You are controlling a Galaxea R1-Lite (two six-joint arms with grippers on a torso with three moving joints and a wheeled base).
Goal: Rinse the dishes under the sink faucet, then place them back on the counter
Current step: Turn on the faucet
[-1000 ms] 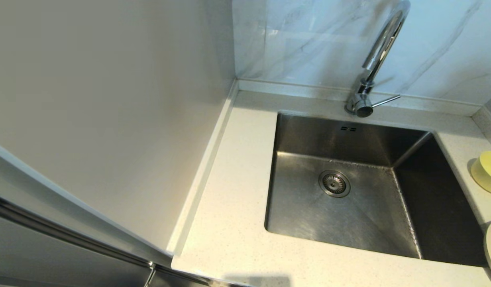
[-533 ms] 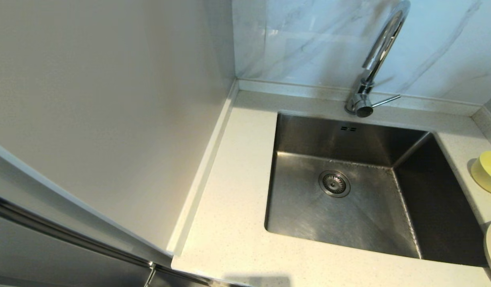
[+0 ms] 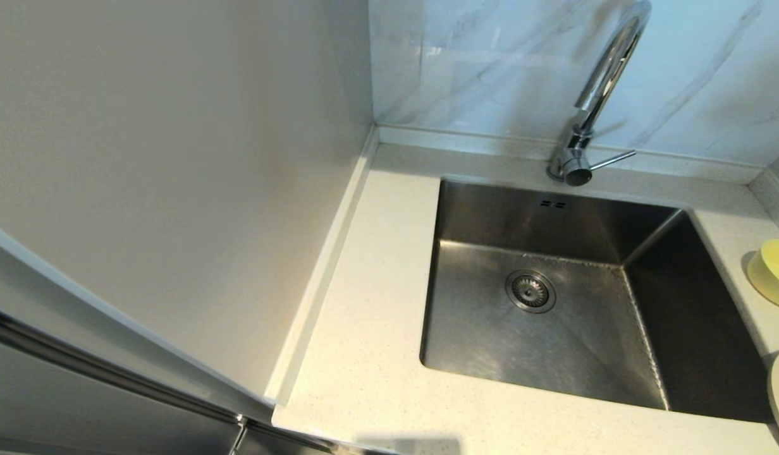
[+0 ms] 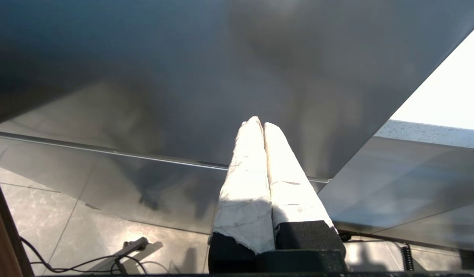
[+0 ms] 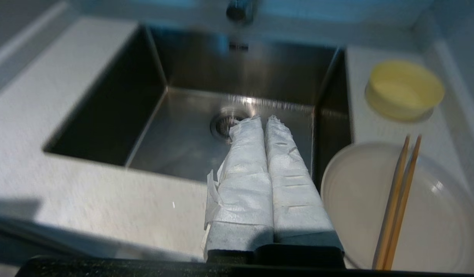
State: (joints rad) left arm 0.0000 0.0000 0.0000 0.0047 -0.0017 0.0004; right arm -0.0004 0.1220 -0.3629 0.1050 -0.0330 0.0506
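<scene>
The left gripper [image 4: 263,125] has two long tapered fingers wrapped in creased white tape, set in a black block base. The right gripper [image 5: 262,122] looks alike: white tape in ridged bands, one loose flap at 7 o'clock, black mount below.

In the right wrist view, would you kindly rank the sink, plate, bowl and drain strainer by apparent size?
1. sink
2. plate, though enlarged by nearness
3. bowl
4. drain strainer, partly hidden behind the right gripper

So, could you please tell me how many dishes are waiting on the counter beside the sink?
2: the yellow bowl farthest back and the white plate nearer, with a pair of chopsticks lying across the plate, all on the counter right of the sink.
</scene>
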